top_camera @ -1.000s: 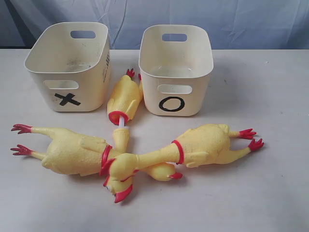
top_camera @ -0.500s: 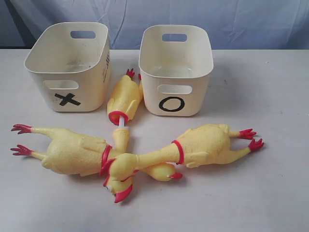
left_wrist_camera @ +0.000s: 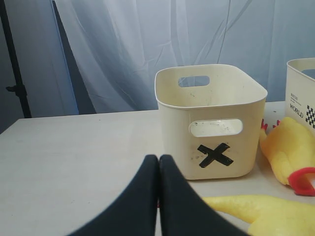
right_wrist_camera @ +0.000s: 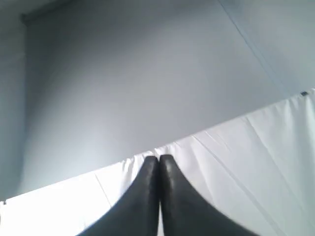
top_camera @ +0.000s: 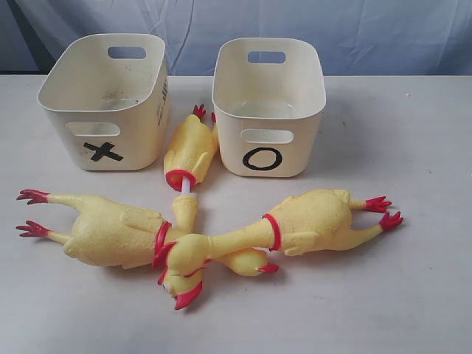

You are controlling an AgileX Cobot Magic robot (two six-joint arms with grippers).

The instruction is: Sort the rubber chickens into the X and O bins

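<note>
The left gripper (left_wrist_camera: 158, 164) has its two black fingers pressed together with nothing between them, low above the table (top_camera: 413, 147) and facing the X bin (top_camera: 136, 155). The right gripper (right_wrist_camera: 158, 164) is likewise closed and empty, and points up at a pale wall and a white curtain (right_wrist_camera: 236, 162); neither gripper shows in the exterior view. The X bin stands at the back left and the O bin (top_camera: 299, 151) just beside it at the back right, both upright with no chicken inside. The middle chicken (top_camera: 190, 144) lies in the gap between the bins, red feet toward the back, its white neck tube (top_camera: 186, 193) stretching forward. In front, the left chicken (top_camera: 103, 232) lies with its feet to the left and the right chicken (top_camera: 313, 217) with its feet to the right. Their necks cross at the front centre, where the heads lie piled together, touching.
</note>
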